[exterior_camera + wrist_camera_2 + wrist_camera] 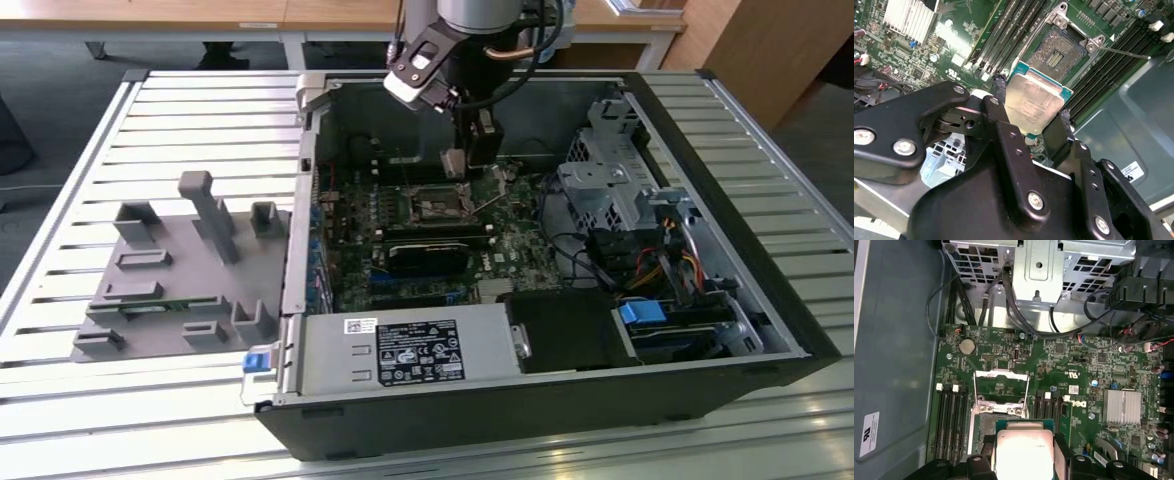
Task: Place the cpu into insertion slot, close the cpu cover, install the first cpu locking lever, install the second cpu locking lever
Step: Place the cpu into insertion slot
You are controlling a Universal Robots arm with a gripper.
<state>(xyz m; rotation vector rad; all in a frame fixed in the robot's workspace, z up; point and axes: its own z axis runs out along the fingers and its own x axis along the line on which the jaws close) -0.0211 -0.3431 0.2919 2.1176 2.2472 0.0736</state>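
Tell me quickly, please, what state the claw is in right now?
Claw: closed on the cpu, holding it above the insertion slot.

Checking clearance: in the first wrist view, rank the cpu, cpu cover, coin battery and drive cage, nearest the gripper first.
1. cpu, held in the gripper.
2. cpu cover, raised beyond it.
3. coin battery, farther across the board.
4. drive cage, past the board's edge.
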